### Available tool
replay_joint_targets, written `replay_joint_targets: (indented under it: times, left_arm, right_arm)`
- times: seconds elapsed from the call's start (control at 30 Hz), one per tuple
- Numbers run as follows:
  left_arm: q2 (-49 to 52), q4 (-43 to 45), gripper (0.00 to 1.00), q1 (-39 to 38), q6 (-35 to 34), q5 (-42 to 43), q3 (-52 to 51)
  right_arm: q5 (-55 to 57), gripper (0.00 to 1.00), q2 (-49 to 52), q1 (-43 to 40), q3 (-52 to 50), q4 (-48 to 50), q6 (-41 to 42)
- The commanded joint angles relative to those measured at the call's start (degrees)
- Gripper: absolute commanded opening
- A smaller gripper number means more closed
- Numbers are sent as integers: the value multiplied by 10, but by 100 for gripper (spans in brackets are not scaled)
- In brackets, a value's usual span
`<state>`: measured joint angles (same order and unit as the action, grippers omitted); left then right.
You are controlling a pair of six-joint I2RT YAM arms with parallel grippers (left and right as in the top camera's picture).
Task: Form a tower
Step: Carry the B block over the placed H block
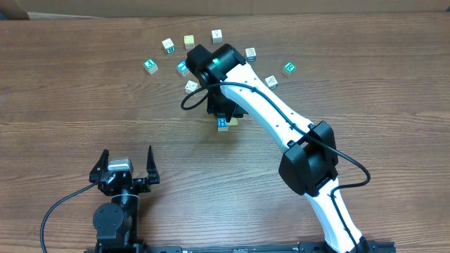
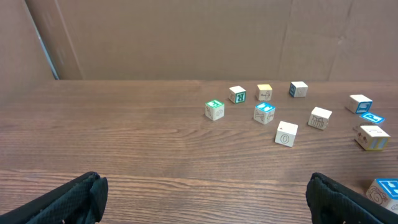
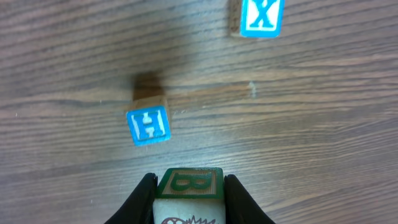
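My right gripper (image 3: 189, 182) is shut on a wooden cube (image 3: 189, 186) with a green B face and a pale face with a red drawing, held above the table. Just ahead and to the left a cube with a blue H on top (image 3: 148, 125) stands on the wood; I cannot tell whether it tops a tower. In the overhead view the right gripper (image 1: 225, 112) hangs right behind that blue cube (image 1: 223, 124). My left gripper (image 1: 127, 160) rests open near the front left, and its fingers (image 2: 74, 196) frame bare table.
A blue X cube (image 3: 258, 15) lies farther ahead of the right gripper. Several loose letter cubes form an arc at the back, among them a green one (image 1: 150, 65), a yellow one (image 1: 188, 41) and a pale one (image 1: 216, 34). The right arm (image 1: 281, 116) crosses the table diagonally.
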<state>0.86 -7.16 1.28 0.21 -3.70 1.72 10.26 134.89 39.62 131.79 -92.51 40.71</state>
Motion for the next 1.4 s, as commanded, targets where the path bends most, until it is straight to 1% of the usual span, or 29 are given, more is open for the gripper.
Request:
replay_joint_targets:
  times: [0.0, 0.33, 0.53, 0.7, 0.83, 0.97, 1.03, 1.17, 1.23, 1.27, 1.3, 1.37]
  left_arm:
    - [-5, -7, 100, 6, 11, -7, 4]
    - [-6, -7, 99, 6, 11, -7, 4]
    - [-5, -7, 100, 6, 11, -7, 4]
    - [-5, -7, 100, 6, 11, -7, 4]
    - [-5, -7, 100, 6, 11, -7, 4]
    - [-5, -7, 100, 6, 11, -7, 4]
    - [-5, -7, 100, 6, 11, -7, 4]
    - [-5, -7, 99, 6, 11, -7, 4]
    - [-5, -7, 99, 6, 11, -7, 4]
    - [-5, -7, 100, 6, 11, -7, 4]
    - [-5, -7, 100, 6, 11, -7, 4]
    - [-5, -7, 100, 6, 11, -7, 4]
  right_arm:
    - [32, 4, -27, 11, 2, -1, 12]
    - [63, 4, -74, 45, 2, -36, 13]
    - [60, 4, -133, 45, 1, -46, -24]
    - [61, 4, -192, 45, -7, -45, -30]
    - [71, 4, -238, 45, -40, -36, -26]
    - [78, 4, -272, 45, -114, 28, -26]
    - [82, 4, -282, 45, -161, 75, -28]
    - [81, 4, -284, 45, -258, 203, -43]
    - [82, 8, -284, 41, -299, 250, -52]
    - [83, 18, -284, 37, -313, 263, -52]
    - [81, 20, -284, 35, -322, 272, -52]
    - [81, 19, -284, 31, -331, 286, -52]
